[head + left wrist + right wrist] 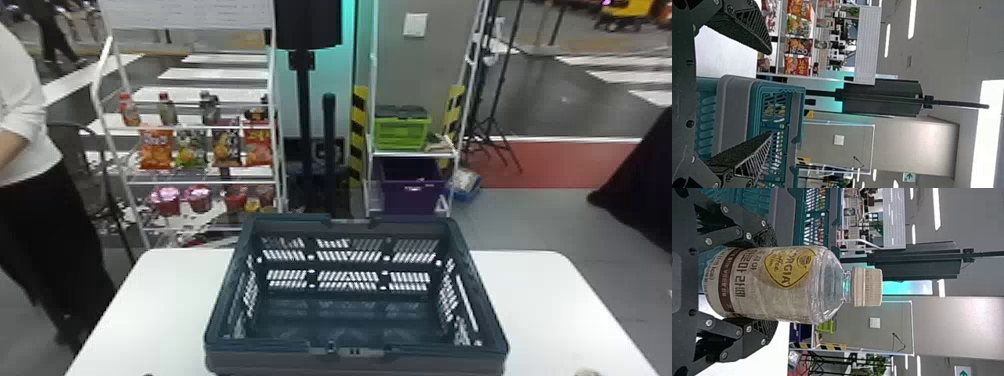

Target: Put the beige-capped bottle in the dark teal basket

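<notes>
The right hand [773,286] pinched the beige-capped bottle [828,288], the left hand [770,93] was spread, and carrying seemed due next, over the dark teal basket [260,362].

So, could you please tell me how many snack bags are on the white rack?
4, in a row from the robot's left: orange bag, green bag, dark bag and red bag. More may be hidden behind them.
</notes>
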Motion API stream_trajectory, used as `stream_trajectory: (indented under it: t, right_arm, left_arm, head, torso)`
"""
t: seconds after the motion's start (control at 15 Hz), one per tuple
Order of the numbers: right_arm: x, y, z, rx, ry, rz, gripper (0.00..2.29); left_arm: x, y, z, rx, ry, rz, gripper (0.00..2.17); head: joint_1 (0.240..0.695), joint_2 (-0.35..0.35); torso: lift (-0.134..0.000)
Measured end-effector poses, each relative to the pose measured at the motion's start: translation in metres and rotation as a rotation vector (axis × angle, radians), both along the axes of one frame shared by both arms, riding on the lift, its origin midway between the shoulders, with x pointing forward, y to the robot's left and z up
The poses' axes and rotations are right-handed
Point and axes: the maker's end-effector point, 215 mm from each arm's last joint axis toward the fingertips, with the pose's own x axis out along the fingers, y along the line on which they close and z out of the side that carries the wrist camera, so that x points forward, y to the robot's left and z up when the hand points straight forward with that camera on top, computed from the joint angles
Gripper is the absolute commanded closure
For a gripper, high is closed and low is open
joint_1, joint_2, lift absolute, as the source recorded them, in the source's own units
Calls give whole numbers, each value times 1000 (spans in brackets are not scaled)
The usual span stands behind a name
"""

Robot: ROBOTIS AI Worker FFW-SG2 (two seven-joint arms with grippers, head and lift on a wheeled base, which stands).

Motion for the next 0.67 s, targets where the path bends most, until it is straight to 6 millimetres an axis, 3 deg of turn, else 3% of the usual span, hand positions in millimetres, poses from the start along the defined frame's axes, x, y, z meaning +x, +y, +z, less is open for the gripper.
stream_trajectory:
  t: [0.67]
  right_arm:
    - [1,0,3,-1,-9,0,2128]
  left_arm:
    - [-4,-1,-14,-2,23,1,147]
  head:
    - [499,0]
  torso:
    - [0]
